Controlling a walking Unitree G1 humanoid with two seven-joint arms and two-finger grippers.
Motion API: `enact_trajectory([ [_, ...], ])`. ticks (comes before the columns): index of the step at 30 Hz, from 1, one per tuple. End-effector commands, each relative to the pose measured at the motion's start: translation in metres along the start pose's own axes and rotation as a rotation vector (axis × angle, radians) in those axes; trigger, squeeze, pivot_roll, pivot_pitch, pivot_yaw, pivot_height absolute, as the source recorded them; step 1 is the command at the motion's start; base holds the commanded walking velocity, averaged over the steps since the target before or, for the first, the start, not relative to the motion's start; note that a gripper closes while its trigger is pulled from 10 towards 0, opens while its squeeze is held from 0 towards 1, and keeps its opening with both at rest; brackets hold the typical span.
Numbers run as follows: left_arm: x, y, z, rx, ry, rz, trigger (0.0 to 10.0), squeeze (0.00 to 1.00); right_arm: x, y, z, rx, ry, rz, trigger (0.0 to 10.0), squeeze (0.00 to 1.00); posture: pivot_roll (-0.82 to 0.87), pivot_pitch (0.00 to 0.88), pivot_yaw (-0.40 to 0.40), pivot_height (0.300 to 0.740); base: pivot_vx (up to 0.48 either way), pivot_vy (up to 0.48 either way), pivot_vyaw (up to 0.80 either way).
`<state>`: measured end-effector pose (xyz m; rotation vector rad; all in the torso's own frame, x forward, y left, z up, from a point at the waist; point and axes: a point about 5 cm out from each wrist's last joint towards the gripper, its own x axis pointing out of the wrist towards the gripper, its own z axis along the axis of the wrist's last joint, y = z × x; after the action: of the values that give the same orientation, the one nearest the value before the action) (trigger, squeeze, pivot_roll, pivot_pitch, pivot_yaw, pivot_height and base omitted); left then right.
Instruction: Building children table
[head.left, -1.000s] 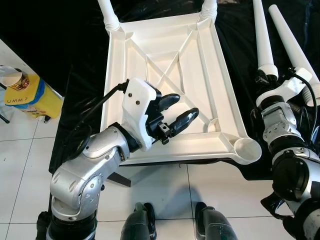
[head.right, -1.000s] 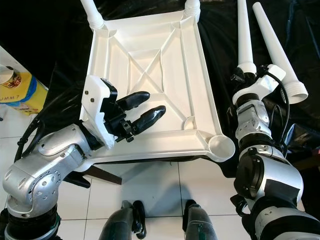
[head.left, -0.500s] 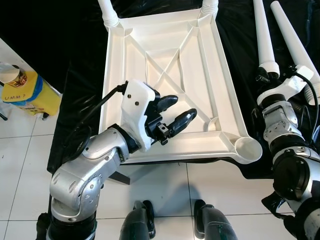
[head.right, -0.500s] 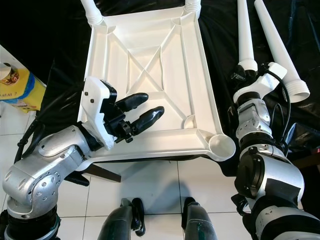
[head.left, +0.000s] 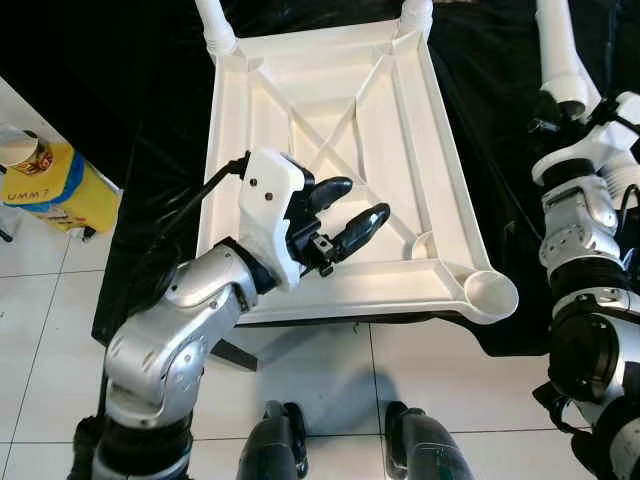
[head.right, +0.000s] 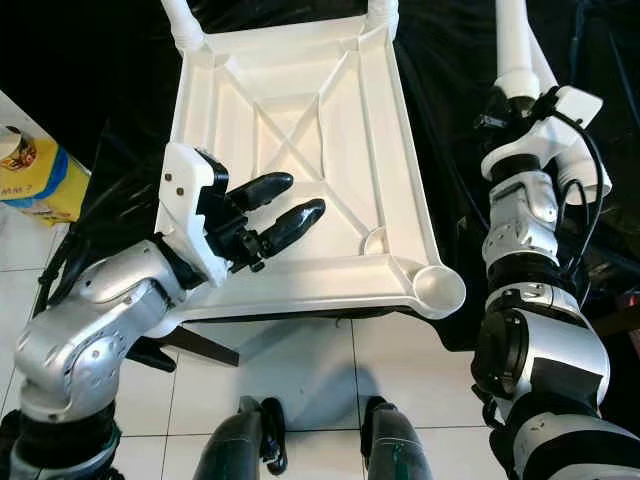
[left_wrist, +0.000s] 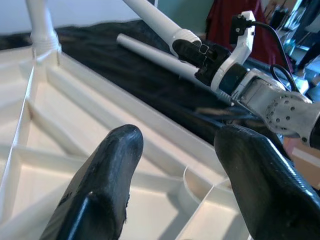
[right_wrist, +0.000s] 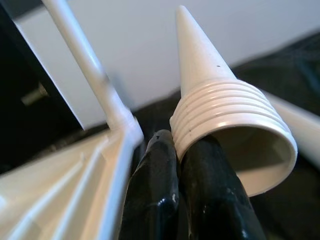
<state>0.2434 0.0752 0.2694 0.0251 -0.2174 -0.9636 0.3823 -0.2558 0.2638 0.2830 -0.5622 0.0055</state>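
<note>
In the left eye view, your inverted children's table (head.left: 330, 150) lies at frame centre so its empty corner socket (head.left: 490, 293) faces up. Your left pincer (head.left: 345, 215) hovers spread over it, empty. At right, your right pincer (head.left: 556, 112) grips a loose leg (head.left: 560, 50), raised higher than a second ago. The right wrist view shows the fingers (right_wrist: 160, 200) clamped on the leg's threaded end.

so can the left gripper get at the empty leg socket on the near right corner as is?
Probably yes. The left gripper hovers open over the upturned tabletop, and nothing lies between it and the socket. The right gripper is off beside the table, holding a leg.
</note>
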Motion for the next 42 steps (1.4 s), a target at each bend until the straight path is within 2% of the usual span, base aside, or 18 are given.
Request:
enact_trajectory([
  [1, 0.001, -0.003, 0.0, 0.007, -0.012, -0.061, 10.0, 0.0, 0.002, 0.003, 0.007, -0.028, -0.039, 0.017, 0.0, 0.0, 0.03, 0.174, 0.035, 0.74, 0.0, 0.0, 0.0],
  [2, 0.003, 0.0, 0.0, 0.008, -0.01, -0.057, 10.0, 0.0, 0.004, 0.005, 0.011, -0.042, -0.052, 0.023, 10.0, 0.0, 0.02, 0.168, 0.042, 0.74, 0.0, 0.0, 0.0],
  [7, 0.006, 0.007, 0.0, 0.018, -0.018, -0.03, 10.0, 0.0, 0.006, 0.008, 0.018, -0.078, -0.082, 0.032, 10.0, 0.0, 0.01, 0.144, 0.041, 0.74, 0.0, 0.0, 0.0],
  [10, 0.008, 0.018, 0.001, 0.024, -0.017, 0.006, 10.0, 0.0, 0.006, 0.015, 0.026, -0.124, -0.137, 0.041, 10.0, 0.0, -0.01, 0.108, 0.045, 0.74, 0.0, 0.0, 0.0],
  [12, 0.008, 0.018, 0.001, 0.024, -0.017, 0.006, 10.0, 0.0, 0.006, 0.015, 0.026, -0.124, -0.137, 0.041, 10.0, 0.0, -0.01, 0.108, 0.045, 0.74, 0.0, 0.0, 0.0],
  [17, 0.012, 0.036, 0.0, 0.011, -0.007, 0.06, 10.0, 0.0, 0.0, 0.03, 0.036, -0.16, -0.22, 0.08, 10.0, 0.0, -0.01, 0.074, 0.039, 0.74, 0.0, 0.0, 0.0],
  [18, 0.012, 0.041, 0.001, -0.02, -0.021, 0.061, 10.0, 0.0, -0.003, 0.037, 0.038, -0.169, -0.245, 0.095, 10.0, 0.0, -0.02, 0.048, 0.037, 0.74, 0.0, 0.0, 0.0],
  [19, 0.012, 0.041, 0.001, -0.02, -0.021, 0.061, 10.0, 0.0, -0.003, 0.037, 0.038, -0.169, -0.245, 0.095, 10.0, 0.0, -0.02, 0.048, 0.037, 0.74, 0.0, 0.0, 0.0],
  [20, 0.012, 0.045, 0.002, -0.032, -0.033, 0.061, 10.0, 0.0, -0.006, 0.044, 0.039, -0.171, -0.265, 0.112, 10.0, 0.0, -0.03, 0.036, 0.038, 0.74, 0.0, 0.0, 0.0],
  [21, 0.012, 0.048, 0.003, -0.043, -0.054, 0.054, 10.0, 0.91, -0.008, 0.051, 0.041, -0.166, -0.283, 0.13, 10.0, 0.0, -0.03, 0.024, 0.038, 0.74, 0.0, 0.0, 0.0],
  [22, 0.012, 0.048, 0.003, -0.043, -0.054, 0.054, 10.0, 0.91, -0.008, 0.051, 0.041, -0.166, -0.283, 0.13, 10.0, 0.0, -0.03, 0.024, 0.038, 0.74, 0.0, 0.0, 0.0],
  [23, 0.012, 0.049, 0.005, -0.062, -0.081, 0.035, 10.0, 1.0, -0.01, 0.058, 0.043, -0.171, -0.305, 0.15, 10.0, 0.0, -0.03, 0.019, 0.037, 0.74, 0.0, 0.0, 0.0],
  [25, 0.012, 0.049, 0.005, -0.062, -0.081, 0.035, 10.0, 1.0, -0.01, 0.058, 0.043, -0.171, -0.305, 0.15, 10.0, 0.0, -0.03, 0.019, 0.037, 0.74, 0.0, 0.0, 0.0],
  [29, 0.017, 0.054, 0.007, -0.051, -0.114, 0.016, 10.0, 1.0, -0.014, 0.073, 0.043, -0.191, -0.328, 0.22, 10.0, 0.0, -0.04, 0.0, 0.032, 0.74, 0.0, 0.0, 0.0],
  [32, 0.019, 0.055, 0.008, -0.039, -0.119, 0.021, 10.0, 1.0, -0.015, 0.074, 0.043, -0.192, -0.327, 0.226, 10.0, 0.0, -0.04, 0.0, 0.033, 0.74, 0.0, 0.0, 0.0],
  [33, 0.02, 0.055, 0.009, -0.044, -0.129, 0.022, 10.0, 0.0, -0.016, 0.076, 0.042, -0.19, -0.325, 0.234, 10.0, 0.0, -0.04, 0.0, 0.037, 0.74, 0.0, 0.0, 0.0],
  [42, 0.024, 0.059, 0.012, -0.077, -0.17, 0.014, 10.0, 0.0, -0.028, 0.086, 0.029, -0.172, -0.27, 0.277, 10.0, 0.0, -0.04, 0.0, 0.041, 0.74, 0.0, 0.0, 0.0],
])
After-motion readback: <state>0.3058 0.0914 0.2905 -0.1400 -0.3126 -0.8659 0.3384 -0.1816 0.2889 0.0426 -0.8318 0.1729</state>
